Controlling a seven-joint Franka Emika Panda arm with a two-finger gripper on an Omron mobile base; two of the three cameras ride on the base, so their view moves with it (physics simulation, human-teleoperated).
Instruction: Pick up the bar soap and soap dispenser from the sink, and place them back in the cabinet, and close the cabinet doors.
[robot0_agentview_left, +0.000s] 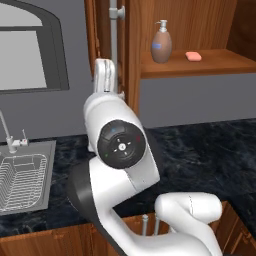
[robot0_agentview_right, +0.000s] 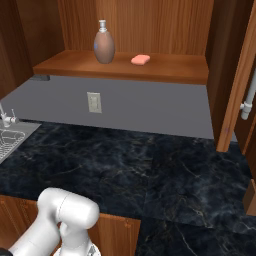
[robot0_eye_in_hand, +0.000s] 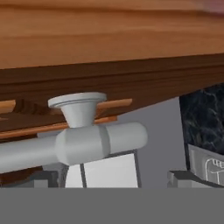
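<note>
With the gripper (robot0_eye_in_hand: 116, 177) wide open and empty, the long silver bar handle (robot0_eye_in_hand: 74, 144) of the reddish-brown wooden cabinet door (robot0_eye_in_hand: 109, 39) lies just ahead; we should push squarely.

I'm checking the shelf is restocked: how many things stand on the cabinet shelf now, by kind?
Soap dispenser: 1
Bar soap: 1
Total: 2
</note>
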